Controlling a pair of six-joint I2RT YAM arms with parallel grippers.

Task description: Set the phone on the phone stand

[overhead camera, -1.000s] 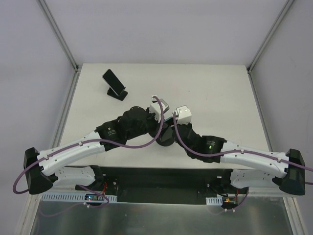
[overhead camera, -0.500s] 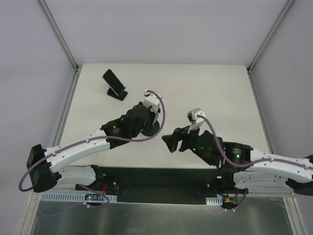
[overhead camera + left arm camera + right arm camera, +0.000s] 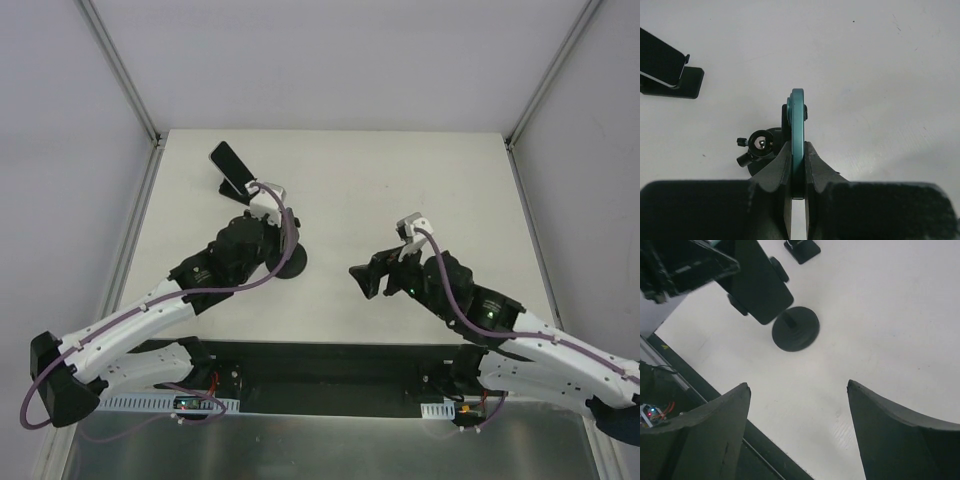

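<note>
A white table [image 3: 420,190] is seen from above, its matt top evenly lit, with only soft shadows cast on it. It is enclosed on three sides by plain grey walls: a back wall [image 3: 330,60], a left wall [image 3: 50,200] and a right wall [image 3: 600,200]. The joints between them are covered by a left strut [image 3: 120,70] and a right strut [image 3: 557,70], both of metal. A black strip [image 3: 330,375] is fitted along the near edge, and a brushed metal plate [image 3: 330,450] lies below it.
</note>
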